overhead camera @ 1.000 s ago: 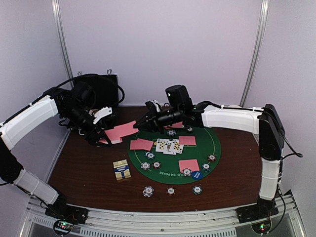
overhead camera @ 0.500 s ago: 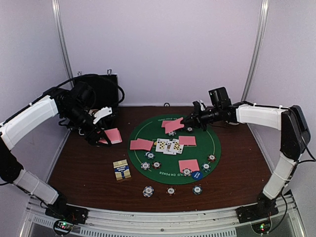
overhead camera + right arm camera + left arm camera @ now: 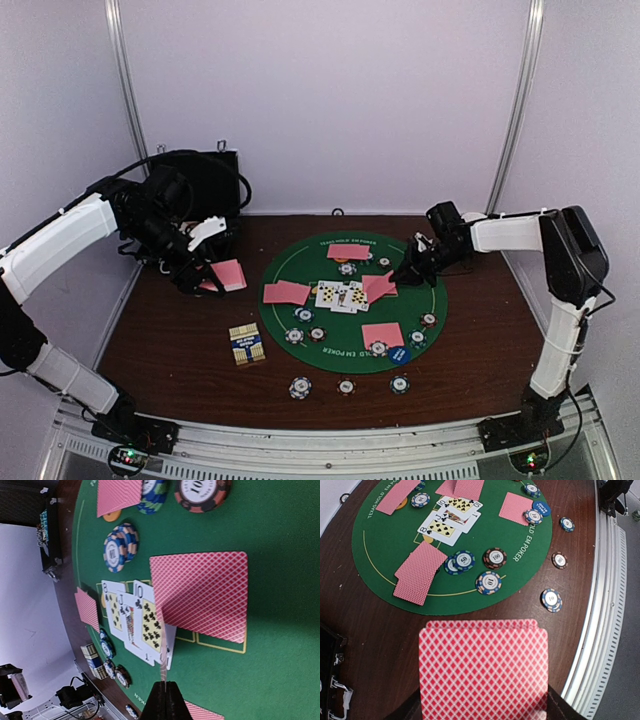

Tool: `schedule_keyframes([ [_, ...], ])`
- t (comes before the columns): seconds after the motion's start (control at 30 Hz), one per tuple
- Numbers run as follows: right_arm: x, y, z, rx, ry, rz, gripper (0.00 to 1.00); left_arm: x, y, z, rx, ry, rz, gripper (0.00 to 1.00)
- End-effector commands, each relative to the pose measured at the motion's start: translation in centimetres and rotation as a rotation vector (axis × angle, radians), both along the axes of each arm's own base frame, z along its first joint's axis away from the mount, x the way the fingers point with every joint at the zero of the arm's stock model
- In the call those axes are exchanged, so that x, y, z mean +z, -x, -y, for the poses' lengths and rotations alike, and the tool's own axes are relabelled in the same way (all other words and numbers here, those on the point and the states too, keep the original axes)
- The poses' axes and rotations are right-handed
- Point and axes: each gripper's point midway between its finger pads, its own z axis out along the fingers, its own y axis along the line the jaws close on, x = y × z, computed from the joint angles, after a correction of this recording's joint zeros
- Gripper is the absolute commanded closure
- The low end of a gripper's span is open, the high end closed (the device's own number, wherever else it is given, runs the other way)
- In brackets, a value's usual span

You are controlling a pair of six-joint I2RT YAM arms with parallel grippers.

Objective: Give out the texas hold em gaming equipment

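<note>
**Left claw** [image 3: 210,280]: is clamping the deck of pink-backed cards [image 3: 483,670] by its near end, with the fingers closed onto the pack. It is holding the deck above the brown surface [image 3: 170,350], left of the green mat [image 3: 340,325] and near the black case [image 3: 200,180].

**Right claw** [image 3: 405,274]: is pinching a single pink-backed card [image 3: 378,288], with the fingers drawn almost together on one edge. It is holding the card tilted low over the mat's right half, just beside the face-up cards [image 3: 340,295]. Whether the card is touching anything under it cannot be told.

**Poker chips** [image 3: 346,385]: are lying singly and in small groups around the mat. Three are sitting off it on the bare surface at the near side.

**Blue marker disc** [image 3: 398,354]: is lying at the mat's near right rim.

**Handling, judged:**
- **Cards:** they are likely behaving as thin, light, springy and slick stock. A single card is best taken by a short edge with a light pinch, since a hard squeeze is risking a bend and a loose one a slide.
- **Deck:** it is wanting firm pressure across its faces so the pack is not fanning.
- **Chips:** they look rigid and heavier, and are best gripped across the striped rim.
</note>
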Motion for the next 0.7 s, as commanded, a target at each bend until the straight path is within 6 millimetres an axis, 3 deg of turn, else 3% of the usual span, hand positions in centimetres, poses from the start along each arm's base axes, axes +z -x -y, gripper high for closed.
schedule_keyframes([
  [0.0, -1.2, -1.7, 0.6, -0.002, 0.039, 0.028, 1.0, 0.8, -0.1, -0.2, -0.002, 0.022, 0.037, 1.0],
  [0.4, -4.9, -0.4, 3.4, 0.041, 0.239, -0.023, 1.0, 0.4, 0.0, -0.7, 0.007, 0.018, 0.03, 1.0],
  [0.5, -5.0, -0.2, 3.8, 0.054, 0.272, -0.026, 0.84, 0.4, 0.0, -0.9, 0.011, 0.018, 0.029, 1.0],
  [0.6, -4.5, -0.1, 3.9, 0.065, 0.303, -0.012, 0.6, 0.3, 0.0, -1.1, 0.018, 0.018, 0.027, 1.0],
  [0.67, -3.9, -0.1, 3.8, 0.074, 0.318, -0.001, 0.51, 0.0, 0.0, -1.3, 0.022, 0.014, 0.024, 1.0],
])
